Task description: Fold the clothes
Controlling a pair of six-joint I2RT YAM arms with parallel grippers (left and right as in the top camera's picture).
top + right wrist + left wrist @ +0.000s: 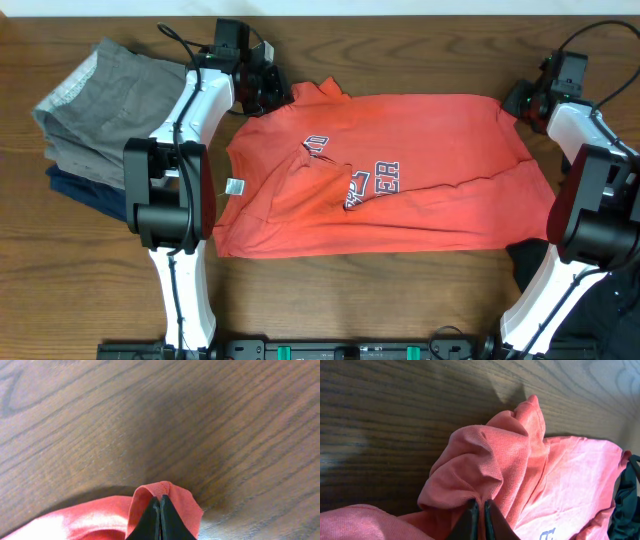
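A red T-shirt [400, 170] with white lettering lies spread on the wooden table, partly folded, its white tag [235, 187] at the left edge. My left gripper [268, 92] is shut on bunched red cloth at the shirt's far left corner; the left wrist view shows its jaws [480, 506] pinching a fold of the shirt [490, 455]. My right gripper [518, 100] is shut on the shirt's far right corner; the right wrist view shows its jaws [159, 505] pinching a ribbed red hem [162, 491].
A stack of folded clothes stands at the far left: grey garments [105, 105] on top, a dark blue one [80, 188] beneath. A dark garment [610, 300] lies at the right front edge. Bare wood [400, 300] shows in front of the shirt.
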